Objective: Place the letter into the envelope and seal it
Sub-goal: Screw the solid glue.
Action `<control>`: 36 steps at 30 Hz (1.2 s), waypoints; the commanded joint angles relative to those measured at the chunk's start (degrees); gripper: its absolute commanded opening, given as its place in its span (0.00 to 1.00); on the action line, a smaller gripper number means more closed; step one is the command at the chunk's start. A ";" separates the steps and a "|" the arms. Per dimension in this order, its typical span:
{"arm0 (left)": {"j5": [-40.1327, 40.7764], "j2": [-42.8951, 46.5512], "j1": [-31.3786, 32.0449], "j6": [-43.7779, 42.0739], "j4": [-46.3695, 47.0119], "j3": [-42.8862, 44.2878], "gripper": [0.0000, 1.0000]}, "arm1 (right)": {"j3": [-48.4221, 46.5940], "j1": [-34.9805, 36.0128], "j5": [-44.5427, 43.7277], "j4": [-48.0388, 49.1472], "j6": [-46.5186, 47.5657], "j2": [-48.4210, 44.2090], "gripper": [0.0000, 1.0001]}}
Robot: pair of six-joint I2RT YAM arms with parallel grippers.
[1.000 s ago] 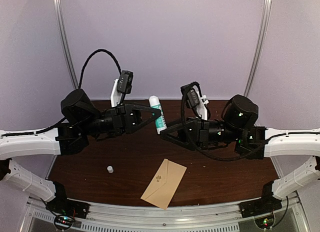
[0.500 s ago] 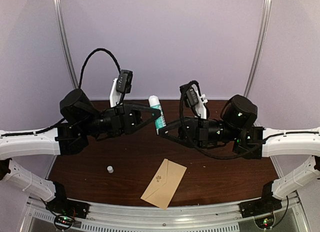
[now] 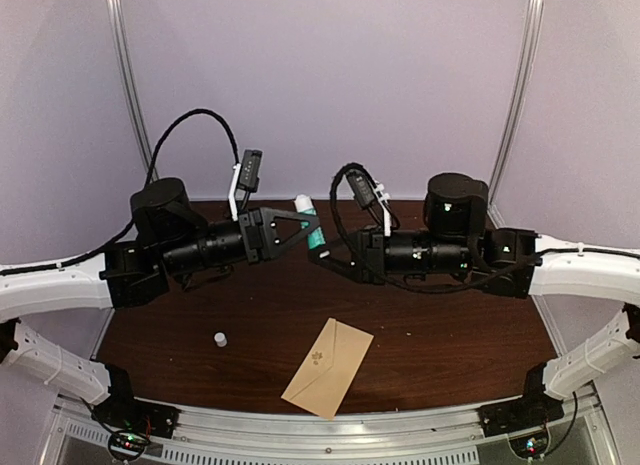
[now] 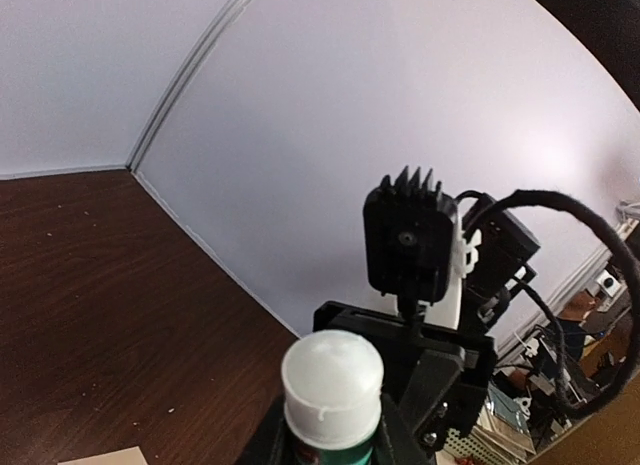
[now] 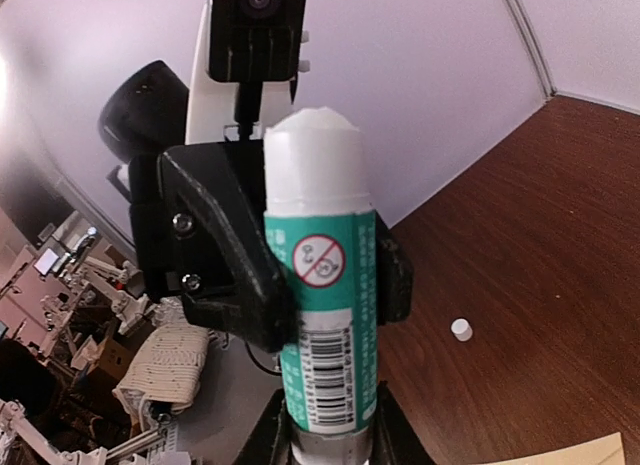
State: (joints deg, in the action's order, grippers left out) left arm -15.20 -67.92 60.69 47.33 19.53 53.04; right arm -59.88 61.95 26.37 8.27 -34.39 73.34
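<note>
The right end effector (image 5: 322, 440) pinches the base of a teal-labelled glue stick (image 5: 318, 185). The left end effector (image 5: 320, 285) clamps the stick's middle, and it is held upright above the desk (image 3: 450, 335). The envelope (image 3: 328, 367) lies flat near the front edge, well apart from a small white cap (image 3: 220, 339).

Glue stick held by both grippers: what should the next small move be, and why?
Probably the right gripper twists the base while the left gripper holds the body, winding glue out. Both are shut on the upright glue stick, and a small white cap lies on the table near the envelope.
</note>
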 commanded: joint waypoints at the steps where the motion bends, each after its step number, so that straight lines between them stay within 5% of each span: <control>1: 8.95 -0.53 -0.06 -0.15 -7.56 2.41 0.00 | -10.42 -0.43 -19.90 -22.29 6.47 4.41 0.00; 10: 21.22 -2.86 -0.04 7.96 -14.09 2.28 0.00 | -25.57 2.02 -42.03 -34.11 6.08 17.35 0.00; 21: 22.13 -3.01 0.00 9.86 -13.57 0.62 0.00 | -25.87 3.70 -38.11 -26.90 2.77 21.85 0.01; 28: 20.97 0.43 0.02 10.21 -9.32 -1.56 0.00 | -20.76 3.66 -27.11 -21.36 6.12 13.44 0.33; 32: 14.52 0.81 -0.02 7.96 -6.71 0.42 0.00 | -13.29 3.67 -10.38 -13.74 6.26 5.50 0.60; 36: 7.03 0.73 -0.02 5.30 -1.06 1.06 0.00 | -4.13 3.40 -4.05 -6.78 3.51 -2.14 0.75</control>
State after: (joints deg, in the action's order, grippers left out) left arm 0.86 -68.05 60.49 55.96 9.61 52.01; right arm -70.59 65.52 11.31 -8.54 -28.77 77.19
